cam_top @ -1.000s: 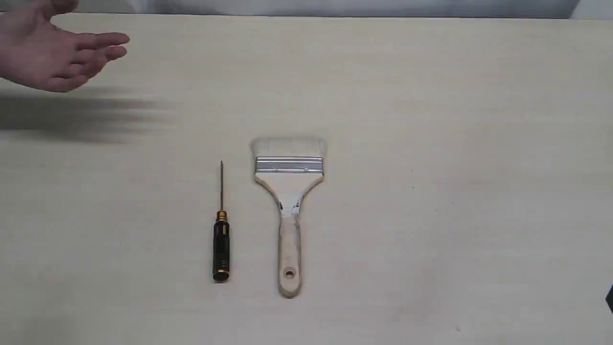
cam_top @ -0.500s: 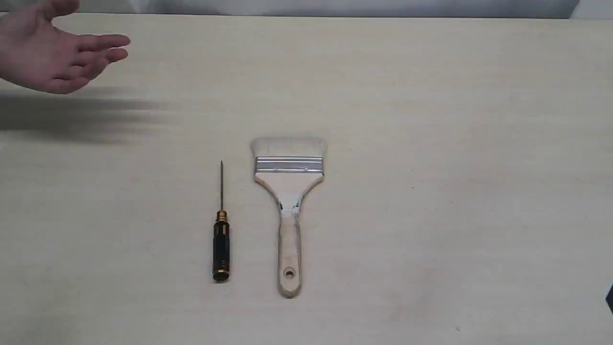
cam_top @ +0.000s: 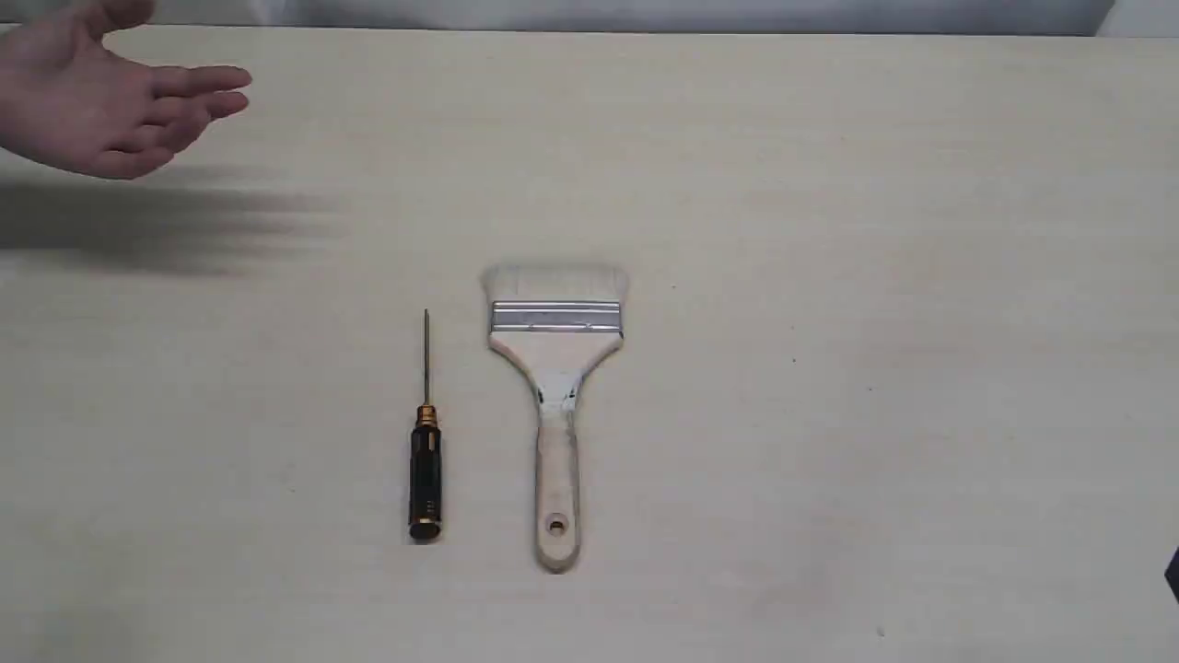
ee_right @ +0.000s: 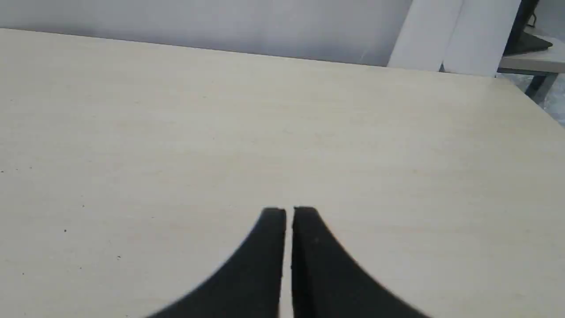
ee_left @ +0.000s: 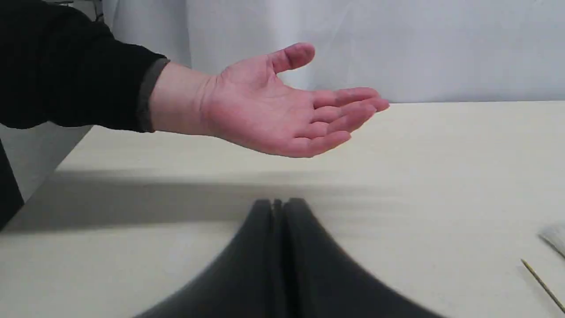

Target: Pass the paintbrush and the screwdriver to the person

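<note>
Both our tools are clenched and empty: the left tool point(ee_left: 278, 204) has its tips pressed together, and the right tool point(ee_right: 289, 212) shows only a hairline slit. The paintbrush point(cam_top: 556, 368) and the screwdriver point(cam_top: 426, 465) lie side by side in the middle of the counter point(cam_top: 875, 230), handles toward the near edge, likely so we can grip them there. The person's hand point(cam_top: 97, 110) hovers palm-up at the far left, seemingly waiting to receive. The exterior view cuts off its wrist, and neither tool is recognisable there. Our left wrist view catches the person's hand and arm, but only the screwdriver's tip and a bristle corner.
</note>
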### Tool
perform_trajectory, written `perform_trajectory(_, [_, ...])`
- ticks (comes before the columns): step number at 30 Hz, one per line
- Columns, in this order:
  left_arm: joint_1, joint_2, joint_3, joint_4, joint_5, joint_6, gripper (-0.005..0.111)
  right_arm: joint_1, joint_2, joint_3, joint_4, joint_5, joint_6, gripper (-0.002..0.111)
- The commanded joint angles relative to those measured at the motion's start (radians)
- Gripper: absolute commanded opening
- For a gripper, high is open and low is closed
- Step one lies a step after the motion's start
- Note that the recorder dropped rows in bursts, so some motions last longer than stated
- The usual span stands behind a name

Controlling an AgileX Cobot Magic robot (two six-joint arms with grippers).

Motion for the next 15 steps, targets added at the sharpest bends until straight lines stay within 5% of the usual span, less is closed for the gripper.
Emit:
perform_trajectory(1, [-0.008,-0.002,0.002,-0.001,-0.006,-0.002,0.0,-0.007,-0.005,0.003,0.002,0.0,0.002,0.004])
perform_trajectory(15, [-0.008,-0.002,0.002,-0.001,-0.006,-0.002,0.0,-0.007,-0.005,0.003,-0.006,-0.141,-0.003,0.004])
